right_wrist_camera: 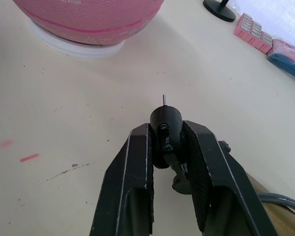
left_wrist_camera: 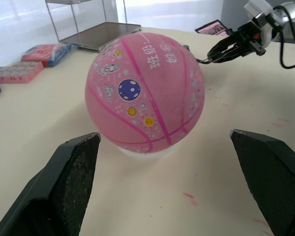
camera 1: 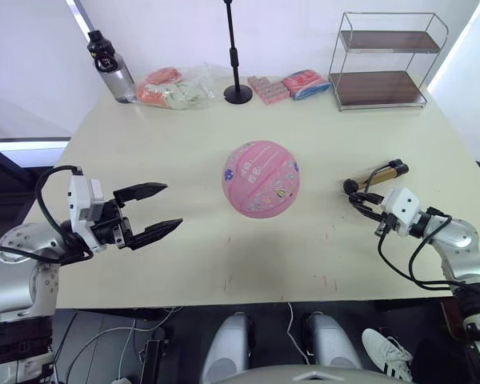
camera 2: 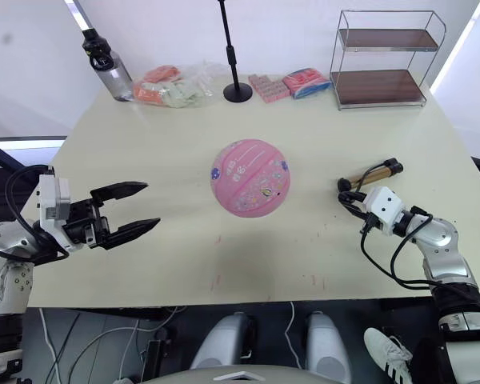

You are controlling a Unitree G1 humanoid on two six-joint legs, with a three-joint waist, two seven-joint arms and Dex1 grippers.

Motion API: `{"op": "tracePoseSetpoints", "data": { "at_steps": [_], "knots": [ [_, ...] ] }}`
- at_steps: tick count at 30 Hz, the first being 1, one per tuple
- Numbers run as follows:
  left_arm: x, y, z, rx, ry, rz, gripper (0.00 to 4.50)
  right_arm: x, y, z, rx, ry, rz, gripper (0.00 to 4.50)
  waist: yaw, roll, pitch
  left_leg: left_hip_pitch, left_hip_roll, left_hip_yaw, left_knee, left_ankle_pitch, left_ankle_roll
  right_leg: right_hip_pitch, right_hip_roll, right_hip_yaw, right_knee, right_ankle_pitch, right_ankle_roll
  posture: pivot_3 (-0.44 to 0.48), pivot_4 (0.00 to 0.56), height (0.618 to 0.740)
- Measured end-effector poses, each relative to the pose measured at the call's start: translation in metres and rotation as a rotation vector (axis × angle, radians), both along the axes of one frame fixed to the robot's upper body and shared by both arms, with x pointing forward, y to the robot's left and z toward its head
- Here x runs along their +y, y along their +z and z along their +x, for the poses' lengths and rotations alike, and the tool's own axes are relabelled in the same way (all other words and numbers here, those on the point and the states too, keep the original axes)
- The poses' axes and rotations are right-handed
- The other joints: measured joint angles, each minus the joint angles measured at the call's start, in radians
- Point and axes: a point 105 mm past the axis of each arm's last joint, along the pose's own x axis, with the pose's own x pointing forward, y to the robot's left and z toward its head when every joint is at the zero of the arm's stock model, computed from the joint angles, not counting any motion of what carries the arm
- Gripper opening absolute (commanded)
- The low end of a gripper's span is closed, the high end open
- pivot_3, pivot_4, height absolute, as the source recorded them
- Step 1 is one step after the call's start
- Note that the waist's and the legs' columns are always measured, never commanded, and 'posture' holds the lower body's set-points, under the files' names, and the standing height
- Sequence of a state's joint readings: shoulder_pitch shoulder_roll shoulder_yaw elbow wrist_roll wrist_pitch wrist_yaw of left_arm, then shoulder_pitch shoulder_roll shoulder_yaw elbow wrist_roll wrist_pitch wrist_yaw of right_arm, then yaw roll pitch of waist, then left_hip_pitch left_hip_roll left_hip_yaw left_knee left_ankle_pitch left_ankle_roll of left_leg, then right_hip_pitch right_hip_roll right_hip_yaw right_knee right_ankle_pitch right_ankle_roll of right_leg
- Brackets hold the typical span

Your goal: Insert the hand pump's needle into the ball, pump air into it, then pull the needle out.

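The pink ball [camera 1: 261,178] with small coloured prints rests on a white ring [right_wrist_camera: 73,46] at the middle of the table. My left gripper [camera 1: 173,206] is open to the ball's left, a short way off, its fingers [left_wrist_camera: 73,182] spread wide and holding nothing. My right gripper [right_wrist_camera: 164,129] is shut on the needle's black fitting. The needle [right_wrist_camera: 163,98] points toward the ball with a gap between them. The bronze hand pump [camera 1: 380,174] lies on the table just behind my right gripper, its black hose [camera 1: 372,182] curling to the fitting.
Along the table's far edge stand a water bottle [camera 1: 112,68], a plastic bag of items [camera 1: 176,88], a black stand [camera 1: 238,80], pink packets [camera 1: 268,88] and a two-tier wire shelf [camera 1: 388,60]. Bare tabletop surrounds the ball.
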State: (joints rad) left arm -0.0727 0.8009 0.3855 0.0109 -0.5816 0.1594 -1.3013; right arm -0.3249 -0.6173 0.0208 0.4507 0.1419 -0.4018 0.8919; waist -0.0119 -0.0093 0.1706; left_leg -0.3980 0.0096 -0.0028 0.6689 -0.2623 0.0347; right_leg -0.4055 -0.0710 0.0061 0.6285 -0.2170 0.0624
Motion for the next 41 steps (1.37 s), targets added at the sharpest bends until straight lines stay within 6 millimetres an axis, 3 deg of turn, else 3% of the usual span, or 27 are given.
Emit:
{"op": "tracePoseSetpoints", "data": {
  "at_steps": [1,5,6,13,15,17,26,29,41],
  "knots": [
    [0.000,0.000,0.000,0.001,0.001,0.000,4.50,0.000,0.000,0.000,0.002,0.000,0.003,2.28,0.000,0.000,0.000,0.000,0.000,0.000,0.000,0.000,0.000,0.000,0.000,0.000,0.000,0.000,0.001,0.000,0.150,0.740],
    [0.000,-0.001,-0.001,0.001,0.002,0.002,4.50,-0.003,0.003,0.000,0.003,-0.010,0.026,4.29,-0.001,0.000,0.000,0.000,0.000,0.000,0.000,0.000,0.000,0.000,0.000,0.000,0.000,0.001,0.002,0.000,0.150,0.740],
    [0.001,-0.002,-0.001,0.001,0.002,0.002,4.50,-0.005,0.004,0.001,0.002,-0.018,0.033,4.41,-0.001,0.000,0.000,0.000,0.000,0.000,0.000,0.000,0.000,0.000,0.000,0.000,0.000,0.001,0.001,0.000,0.150,0.740],
    [0.003,-0.005,0.000,-0.008,0.031,0.012,4.50,-0.021,0.007,-0.008,0.032,-0.074,0.126,4.41,0.000,0.000,0.000,0.000,0.001,0.000,0.000,0.000,0.000,0.000,0.000,0.000,0.000,0.001,0.002,0.000,0.150,0.740],
    [0.006,-0.007,0.003,-0.013,0.081,0.009,4.50,-0.028,0.005,-0.022,0.067,-0.063,0.181,4.41,0.005,0.000,0.000,0.000,0.001,-0.001,0.000,0.000,0.000,0.000,0.000,0.000,0.000,0.001,0.002,0.000,0.150,0.740],
    [0.014,-0.018,0.005,0.021,0.146,0.000,4.50,-0.037,-0.003,-0.036,0.124,-0.067,0.221,4.41,0.004,0.000,0.000,0.000,0.001,0.000,0.000,0.000,0.000,0.000,0.000,0.000,0.000,0.001,0.002,0.000,0.150,0.740],
    [0.026,-0.045,-0.004,0.094,0.254,0.021,4.50,-0.061,-0.009,-0.055,0.187,-0.101,0.270,4.41,-0.001,0.000,0.000,0.004,0.002,0.003,0.001,0.000,0.000,0.000,0.000,0.004,0.003,0.000,-0.002,0.000,0.150,0.740],
    [0.034,-0.064,-0.011,0.152,0.319,0.030,4.50,-0.076,-0.011,-0.063,0.219,-0.112,0.274,4.41,-0.001,0.000,0.000,0.004,0.002,0.004,0.001,0.000,0.000,0.000,0.000,0.004,0.003,0.000,-0.002,0.000,0.150,0.740],
    [0.045,-0.081,-0.016,0.123,0.437,0.097,4.50,-0.097,-0.016,-0.077,0.266,-0.109,0.302,4.41,0.001,0.000,0.000,0.004,0.002,0.004,0.001,0.000,0.000,0.000,0.000,0.005,0.004,0.000,-0.003,0.000,0.150,0.740]
  ]
}}
